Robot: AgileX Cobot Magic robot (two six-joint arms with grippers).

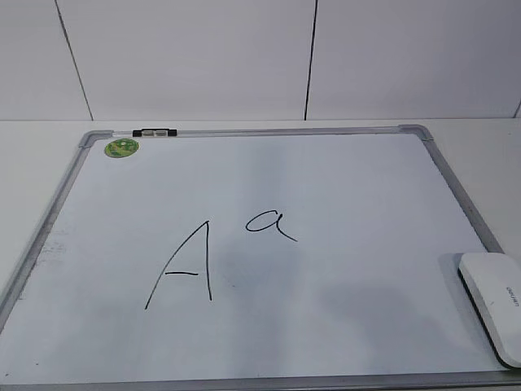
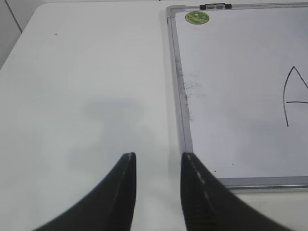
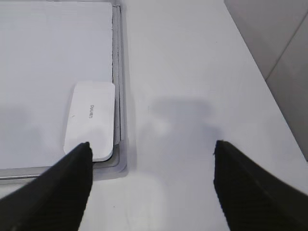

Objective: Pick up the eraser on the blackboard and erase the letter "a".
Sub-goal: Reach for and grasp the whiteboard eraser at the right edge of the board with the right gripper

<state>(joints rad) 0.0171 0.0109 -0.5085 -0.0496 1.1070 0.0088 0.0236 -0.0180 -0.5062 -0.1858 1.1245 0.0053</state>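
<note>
Large white dry-erase blackboard with grey metal frame and rounded corners lies flat on the white desk. Round green sticker sits in the board's far-left corner; a small black-and-white marker rests on the far frame edge just beside it.

Written on the board in thin black marker: a larger angular capital "A" left of centre, and the small lowercase letter "a" with a tail, up and to the right of the capital, close to it but not touching. Both letters are intact.

White glossy rounded-rectangle eraser with small grey print lies flat in the board's near-right corner, its long side along the right frame edge. In the right wrist view its edge meets or slightly overlaps the frame; a thin dark underside shows at its rim in the exterior view. It is well apart from the lowercase "a".

Left gripper: hangs over bare desk just left of the board's near-left corner; jaws slightly parted with a narrow gap, nothing between them.

Right gripper: hangs over bare desk just right of the board's near-right corner; jaws spread wide, released, holding nothing. Its left finger is near the eraser's near end; contact cannot be told.

Neither arm shows in the exterior view.
</note>
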